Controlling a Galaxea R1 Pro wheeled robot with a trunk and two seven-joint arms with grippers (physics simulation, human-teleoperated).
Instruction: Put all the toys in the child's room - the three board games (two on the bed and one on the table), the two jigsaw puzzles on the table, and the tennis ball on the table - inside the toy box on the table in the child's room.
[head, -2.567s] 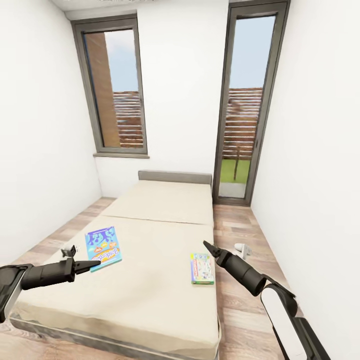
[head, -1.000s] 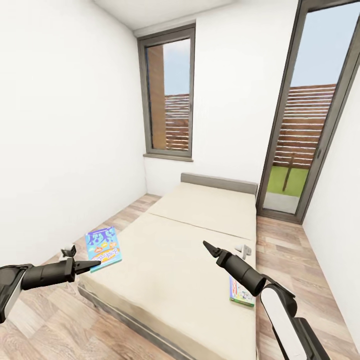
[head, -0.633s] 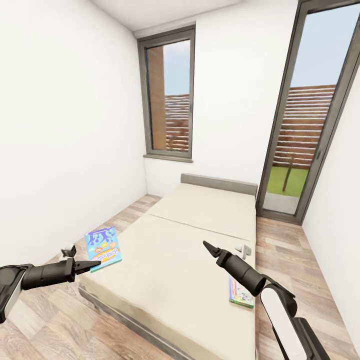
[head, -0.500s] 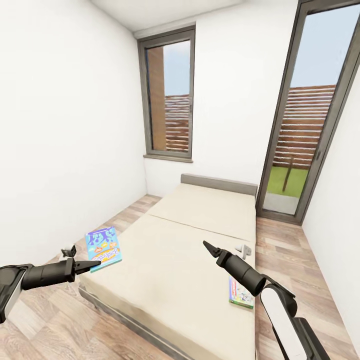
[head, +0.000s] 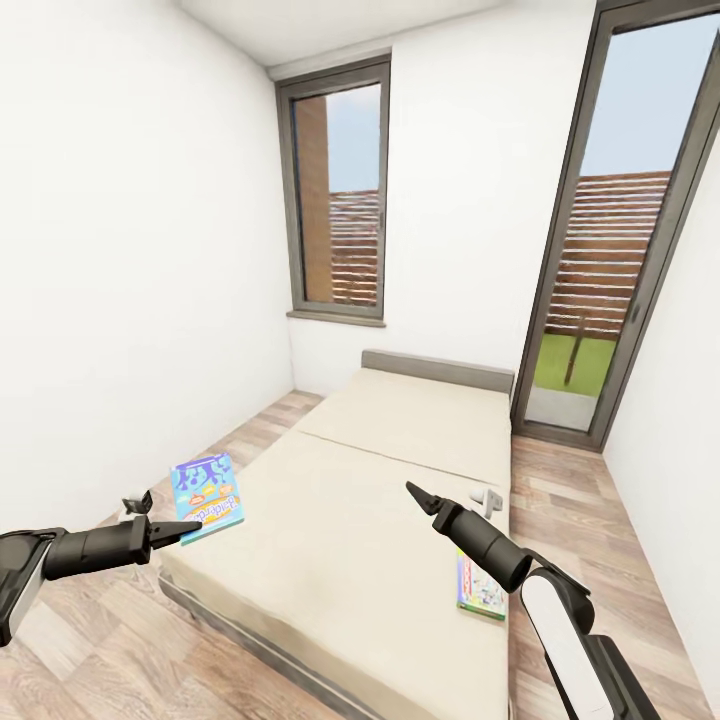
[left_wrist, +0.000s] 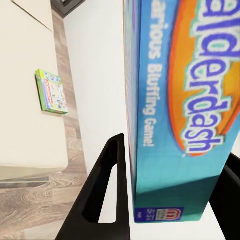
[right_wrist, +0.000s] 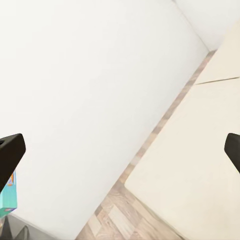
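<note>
My left gripper (head: 170, 530) clamps the blue board game (head: 207, 494) beside the bed (head: 400, 470). My right gripper (head: 418, 497) hangs spread wide over the mattress (nothing in it); the green-edged board game (head: 481, 590) lies at the bed's right edge.

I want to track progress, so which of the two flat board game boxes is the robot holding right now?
The blue and orange board game box, clamped in the left claw; the green-edged box lies on the beige bed.
</note>
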